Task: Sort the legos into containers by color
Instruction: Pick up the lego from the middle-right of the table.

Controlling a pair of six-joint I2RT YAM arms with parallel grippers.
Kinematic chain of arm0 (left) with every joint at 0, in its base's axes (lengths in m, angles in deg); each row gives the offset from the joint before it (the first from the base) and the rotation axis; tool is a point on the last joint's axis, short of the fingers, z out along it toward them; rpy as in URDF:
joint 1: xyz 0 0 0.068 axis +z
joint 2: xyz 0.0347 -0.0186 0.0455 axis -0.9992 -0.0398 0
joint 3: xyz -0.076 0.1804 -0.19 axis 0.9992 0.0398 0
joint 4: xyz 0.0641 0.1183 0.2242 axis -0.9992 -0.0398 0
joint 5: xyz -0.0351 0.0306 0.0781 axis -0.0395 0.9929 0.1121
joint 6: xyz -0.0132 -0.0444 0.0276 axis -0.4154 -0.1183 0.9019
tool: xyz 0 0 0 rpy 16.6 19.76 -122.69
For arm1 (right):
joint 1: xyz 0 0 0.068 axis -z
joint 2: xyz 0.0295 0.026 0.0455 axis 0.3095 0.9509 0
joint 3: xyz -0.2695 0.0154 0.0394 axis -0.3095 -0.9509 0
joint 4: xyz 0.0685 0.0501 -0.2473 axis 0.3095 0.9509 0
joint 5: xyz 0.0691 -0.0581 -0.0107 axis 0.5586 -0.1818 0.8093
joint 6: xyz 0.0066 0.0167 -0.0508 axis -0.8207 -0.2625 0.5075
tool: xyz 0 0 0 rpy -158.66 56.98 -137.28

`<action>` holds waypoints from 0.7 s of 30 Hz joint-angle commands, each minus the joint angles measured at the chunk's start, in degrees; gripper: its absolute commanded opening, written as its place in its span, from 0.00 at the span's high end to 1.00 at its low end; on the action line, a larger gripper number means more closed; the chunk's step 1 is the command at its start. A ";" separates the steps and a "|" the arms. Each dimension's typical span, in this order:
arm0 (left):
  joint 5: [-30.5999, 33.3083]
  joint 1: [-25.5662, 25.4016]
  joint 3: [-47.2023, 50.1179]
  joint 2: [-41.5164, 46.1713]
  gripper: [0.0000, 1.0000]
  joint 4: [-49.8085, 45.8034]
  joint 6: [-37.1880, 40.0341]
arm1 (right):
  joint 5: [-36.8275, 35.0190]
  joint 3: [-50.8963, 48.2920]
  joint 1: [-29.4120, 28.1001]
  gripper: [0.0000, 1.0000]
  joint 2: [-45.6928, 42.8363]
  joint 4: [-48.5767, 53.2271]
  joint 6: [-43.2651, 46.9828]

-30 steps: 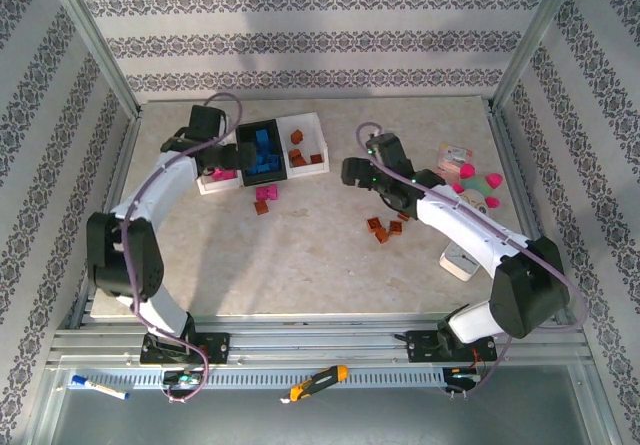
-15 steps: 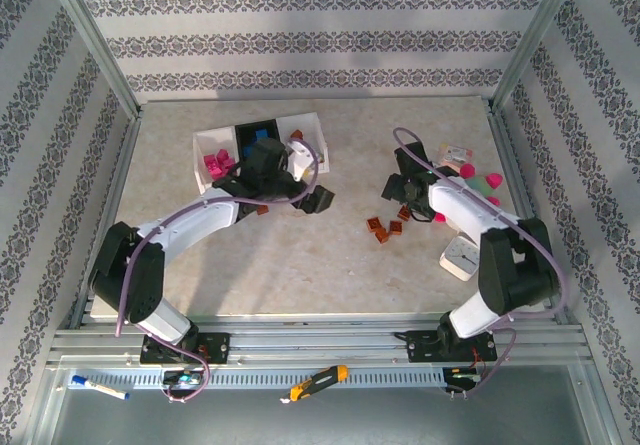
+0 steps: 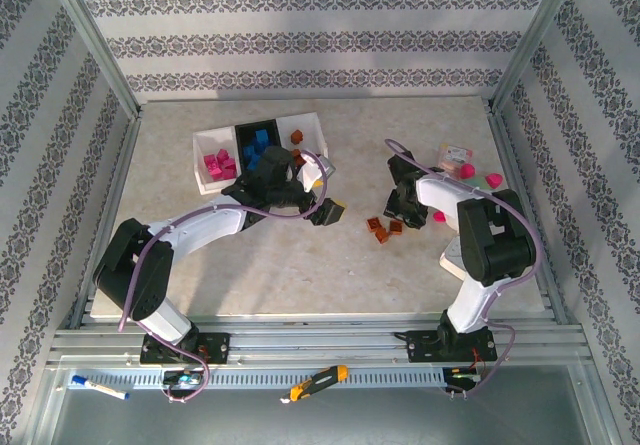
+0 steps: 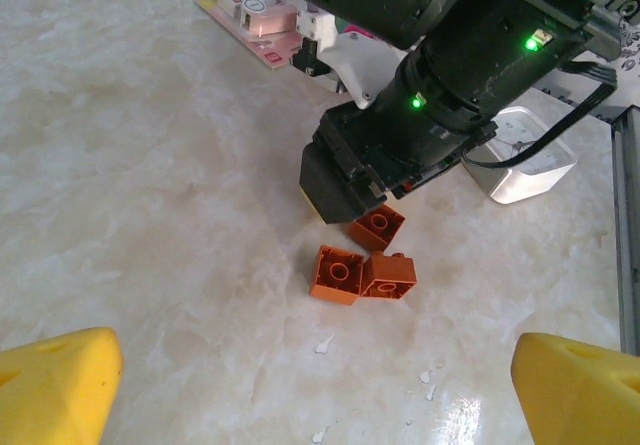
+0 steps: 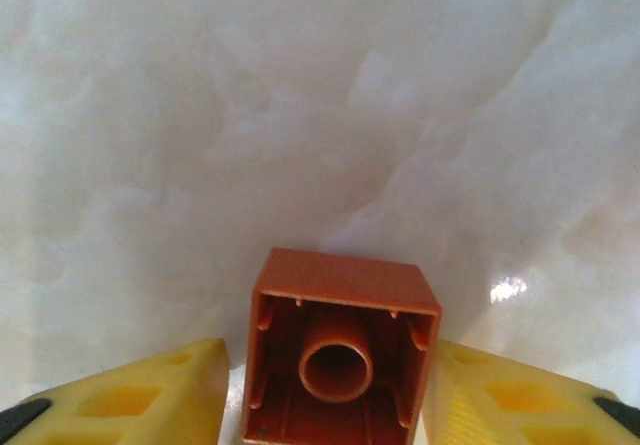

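Right gripper (image 5: 330, 370) is closing around a brown-orange studded plastic brick (image 5: 345, 285), hollow underside showing, on the marbled table (image 3: 300, 265) toward its right edge, just beside two like bricks (image 4: 338, 273). Left gripper (image 4: 320, 385) hangs spread wide. The pink-white packet (image 4: 262, 20) bears print too small to read.

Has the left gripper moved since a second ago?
Yes. The left gripper has swung right and nearer, from over the trays toward the brown bricks.

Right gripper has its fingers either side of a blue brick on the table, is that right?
No: the brick flanked by the right gripper is brown-orange, not blue, as the right wrist view shows. It does lie on the table, a finger either side.
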 commanded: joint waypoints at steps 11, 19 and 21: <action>0.77 -0.45 2.59 0.54 0.01 8.79 -1.26 | 2.66 4.03 0.05 0.68 -1.36 0.53 3.69; 5.39 -0.45 8.73 4.43 0.01 11.77 -3.99 | 2.83 13.28 -7.10 0.69 -1.29 -0.80 10.99; 6.64 -0.36 10.68 6.16 0.01 11.73 -4.50 | 3.04 17.76 -9.04 0.69 0.83 -1.48 12.89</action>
